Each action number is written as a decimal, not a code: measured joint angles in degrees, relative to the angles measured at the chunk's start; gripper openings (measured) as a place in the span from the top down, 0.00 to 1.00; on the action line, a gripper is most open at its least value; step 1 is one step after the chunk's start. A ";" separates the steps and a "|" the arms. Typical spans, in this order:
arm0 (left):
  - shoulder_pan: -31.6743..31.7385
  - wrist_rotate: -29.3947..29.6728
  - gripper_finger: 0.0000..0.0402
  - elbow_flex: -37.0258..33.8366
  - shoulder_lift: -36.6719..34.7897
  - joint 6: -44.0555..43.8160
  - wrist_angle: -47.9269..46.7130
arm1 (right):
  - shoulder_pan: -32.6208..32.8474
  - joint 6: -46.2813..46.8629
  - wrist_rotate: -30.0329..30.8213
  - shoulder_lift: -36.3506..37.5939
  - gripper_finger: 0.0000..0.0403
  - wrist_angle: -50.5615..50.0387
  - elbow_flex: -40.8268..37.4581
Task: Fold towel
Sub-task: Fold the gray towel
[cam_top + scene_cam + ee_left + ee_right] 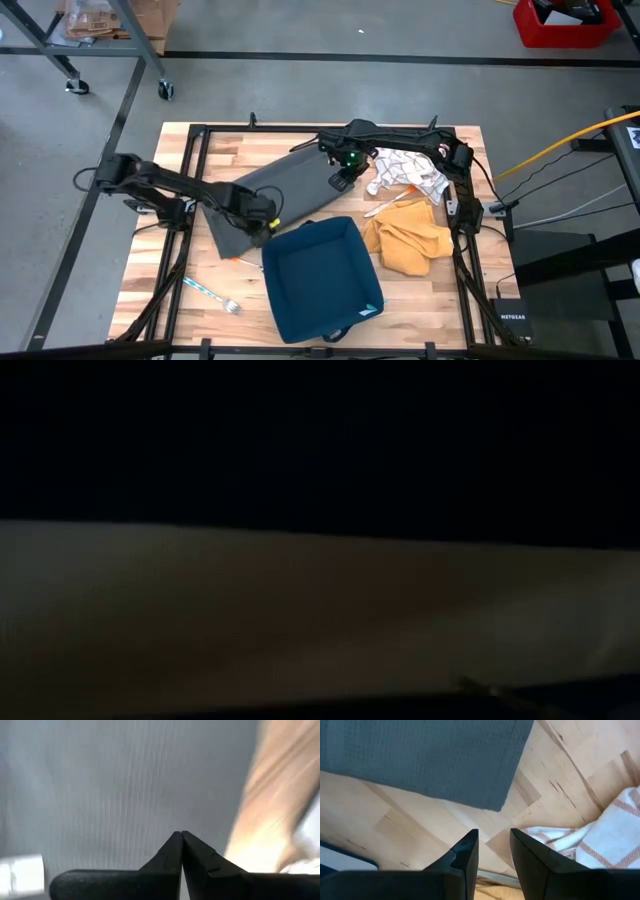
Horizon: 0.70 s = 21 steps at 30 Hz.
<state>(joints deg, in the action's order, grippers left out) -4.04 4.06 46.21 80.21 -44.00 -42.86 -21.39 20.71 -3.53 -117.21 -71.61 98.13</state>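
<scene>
We have the grey towel (270, 190) lying flat near the middle of the table (200, 290), running from about ten o'clock of the blue bin (322, 280) up toward the right gripper (340, 180). Our left gripper (262, 228) sits at the towel's near corner, at the bin's ten o'clock; its wrist view shows the fingertips pressed together with grey cloth right behind them, so we judge it shut but empty above the towel, though the low view is dark and gives no help. Our right gripper hangs at the towel's far corner, jaws parted and holding nothing, the cloth's edge just beyond its tips.

To fold well, we should close each gripper on its corner before lifting, raise both corners evenly, and keep clear of the striped cloth (405, 172) at three o'clock.
</scene>
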 joint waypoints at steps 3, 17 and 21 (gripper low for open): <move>1.32 6.20 0.99 0.07 -3.54 2.87 5.77 | 0.00 0.00 0.00 0.00 0.71 -1.19 0.00; 17.93 10.38 1.00 0.07 1.48 22.49 31.32 | 0.00 -0.46 3.78 0.00 0.71 -7.07 0.00; 22.63 4.36 1.00 0.07 5.16 23.85 34.25 | 0.00 -0.93 9.84 0.00 0.71 -7.89 1.06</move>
<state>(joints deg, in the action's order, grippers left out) 18.59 8.42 46.28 85.37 -20.15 -8.61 -21.39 19.78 6.31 -117.21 -79.49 99.19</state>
